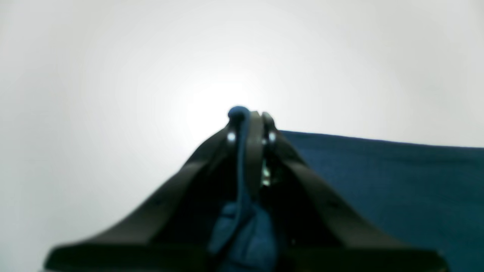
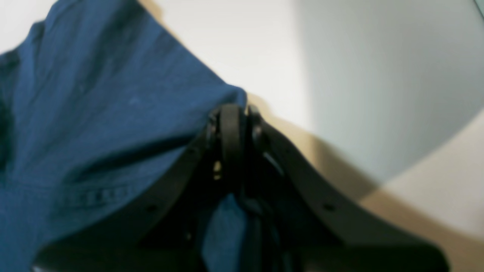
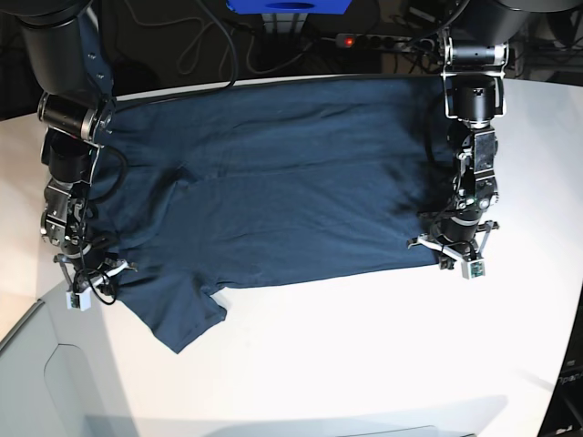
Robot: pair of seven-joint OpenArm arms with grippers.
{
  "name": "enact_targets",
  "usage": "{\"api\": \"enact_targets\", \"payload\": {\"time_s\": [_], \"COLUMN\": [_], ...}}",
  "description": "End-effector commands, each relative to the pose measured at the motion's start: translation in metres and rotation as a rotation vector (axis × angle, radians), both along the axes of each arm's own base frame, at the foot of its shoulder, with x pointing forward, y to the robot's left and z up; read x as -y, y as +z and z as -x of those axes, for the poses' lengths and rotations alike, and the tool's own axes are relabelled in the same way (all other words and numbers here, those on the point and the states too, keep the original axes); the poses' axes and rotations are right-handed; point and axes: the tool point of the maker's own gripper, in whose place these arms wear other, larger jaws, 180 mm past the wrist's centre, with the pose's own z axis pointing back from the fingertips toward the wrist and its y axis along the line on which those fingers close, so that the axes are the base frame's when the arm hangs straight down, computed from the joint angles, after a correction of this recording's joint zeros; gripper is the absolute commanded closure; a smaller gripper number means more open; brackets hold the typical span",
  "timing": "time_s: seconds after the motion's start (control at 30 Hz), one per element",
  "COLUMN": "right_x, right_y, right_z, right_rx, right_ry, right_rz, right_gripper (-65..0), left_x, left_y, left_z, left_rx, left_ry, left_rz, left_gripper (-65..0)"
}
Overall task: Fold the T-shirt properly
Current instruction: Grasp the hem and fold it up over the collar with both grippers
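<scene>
Both wrist views are out of focus. In the left wrist view the left gripper [image 1: 249, 115] shows only as a dark soft-edged shape, its base cut off by the bottom edge. The T-shirt [image 1: 385, 189] runs off the right edge. In the right wrist view the cloth passes behind the right gripper [image 2: 232, 113]. The base view crops both arms at the top.

Both wrist views soft, out of focus throughout. Left wrist: bench [image 1: 113, 75] blown out, bright glare patch above the left claw [image 1: 249, 113], corners vignetted. Right wrist: grey and tan shadows across the bench beside the right claw [image 2: 236, 113]. Base view sharp, evenly lit; T-shirt [image 3: 291, 182] dark, low contrast.
</scene>
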Motion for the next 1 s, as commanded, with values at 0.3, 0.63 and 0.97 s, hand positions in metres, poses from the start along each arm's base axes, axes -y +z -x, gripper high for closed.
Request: {"api": "enact_targets", "payload": {"time_s": [0.3,0.63,0.97], "right_x": [0.004,0.029,0.024], "right_y": [0.039,0.073,0.095], "right_z": [-0.014,0.02,0.072], "right_rx": [0.108,0.18,0.252], "right_ry": [0.032,-0.001,-0.004], "right_rz": [0.075,0.194,0.28], "right_gripper": [0.0,0.0,0.0], "left_x": [0.004,0.018,-0.005], "left_y": [0.039,0.066,0.094], "left_z": [-0.008,0.007,0.044], "left_rx": [0.097,0.175,0.248], "left_ry": [-0.03,-0.076,-0.008], "left_rz": [-0.032,-0.055,-0.074], "left_gripper": [0.0,0.0,0.0]}}
